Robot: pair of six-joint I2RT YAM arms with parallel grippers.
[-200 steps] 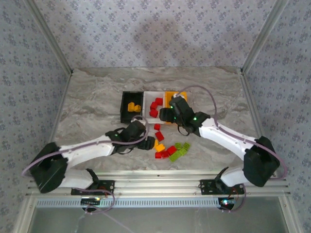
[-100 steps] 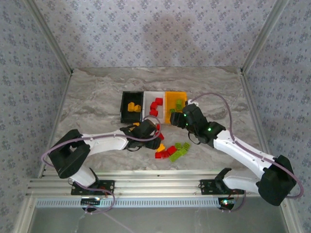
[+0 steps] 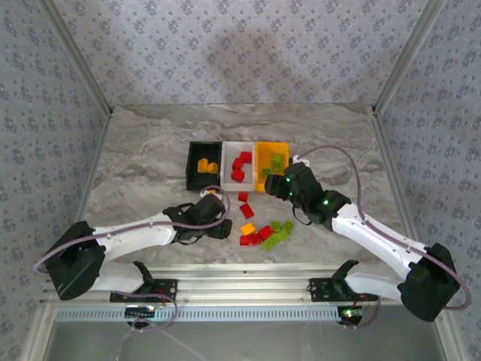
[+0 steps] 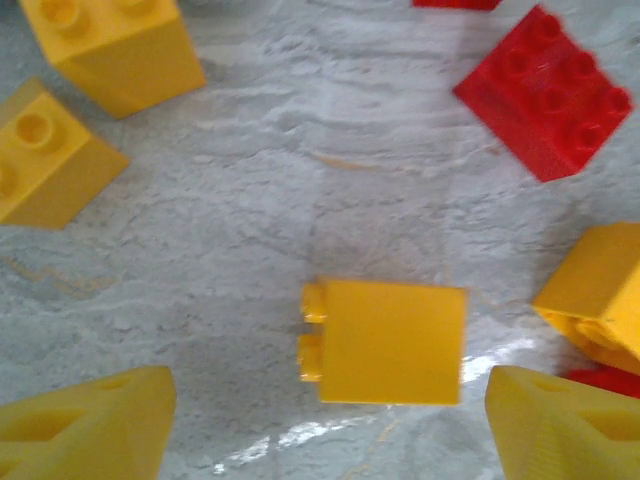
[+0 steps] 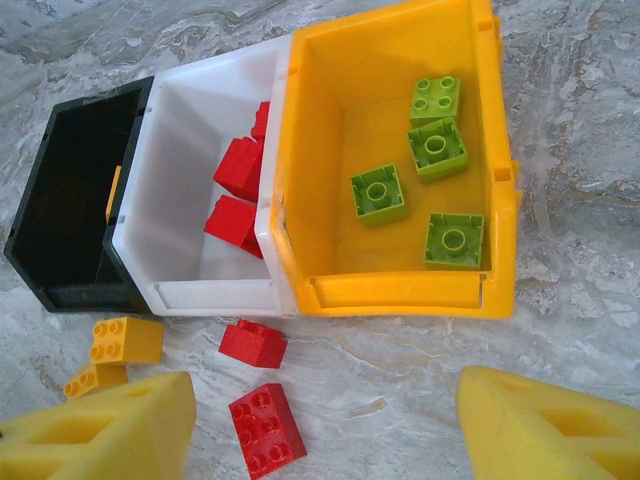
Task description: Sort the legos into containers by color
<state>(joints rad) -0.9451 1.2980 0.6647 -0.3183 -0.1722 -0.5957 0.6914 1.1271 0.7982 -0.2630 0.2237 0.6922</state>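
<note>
The black bin (image 3: 203, 167), white bin (image 3: 239, 167) and orange bin (image 3: 272, 164) stand in a row. Yellow bricks lie in the black bin, red bricks (image 5: 240, 170) in the white bin and several green bricks (image 5: 437, 148) in the orange bin. My left gripper (image 3: 213, 214) is open, low over a yellow brick (image 4: 385, 340) that lies on its side between the fingers (image 4: 85, 420). My right gripper (image 5: 325, 440) hangs open and holds nothing, just in front of the orange bin (image 5: 400, 290). Loose red bricks (image 5: 265, 428), yellow bricks (image 5: 125, 340) and green bricks (image 3: 278, 233) lie on the table.
More yellow bricks (image 4: 115, 45) and a red brick (image 4: 545, 90) lie close around my left gripper. The marble table (image 3: 135, 150) has free room to the left, right and behind the bins. Metal frame posts edge the table.
My left gripper reached right toward the pile, then drew back left. My right gripper moved a little to the right by the orange bin, and green bricks show inside it.
</note>
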